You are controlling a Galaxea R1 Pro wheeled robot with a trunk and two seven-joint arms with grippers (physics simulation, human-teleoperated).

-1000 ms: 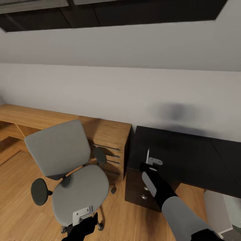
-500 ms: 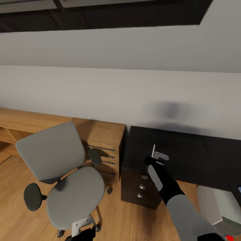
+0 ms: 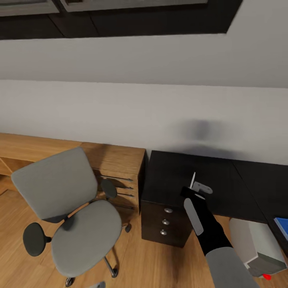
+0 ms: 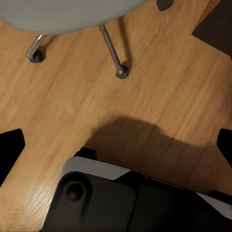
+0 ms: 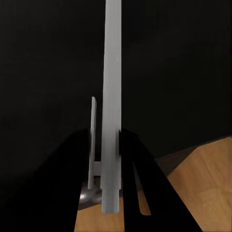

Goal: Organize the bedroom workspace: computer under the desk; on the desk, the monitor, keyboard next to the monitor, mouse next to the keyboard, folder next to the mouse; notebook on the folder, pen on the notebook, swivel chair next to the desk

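A: Where's the right tool [image 3: 195, 185]?
B: Over the black desk [image 3: 176, 176], above its near edge, just past the three silver knobs [image 3: 165, 221]. It's clenched on the pen [image 3: 193, 179], a thin whitish stick poking up from the tips. The right wrist view has the pen [image 5: 111, 111] pinched between the dark fingers [image 5: 133, 164], desk top behind it.

A: Left tool?
B: Low, beside the chair. Left wrist view looks down at the wood floor [image 4: 159, 82], with two chrome legs [image 4: 112, 48] of the chair base and the grey seat edge [image 4: 67, 12] above them. Black fingertips [image 4: 9, 150] sit at opposite edges of that picture, well apart, nothing between them, so it's released.

A: Chair?
B: Grey swivel chair [image 3: 76, 216], left of the desk, on the floor, in front of the light wooden drawer unit [image 3: 116, 172]. Seat is bare.

A: Rest of the task items?
B: Grey computer tower [image 3: 256, 244] stands on the floor under the desk, right of the drawers. A blue corner of the folder [image 3: 282, 226] shows at the picture's right edge, on the desk's right wing.
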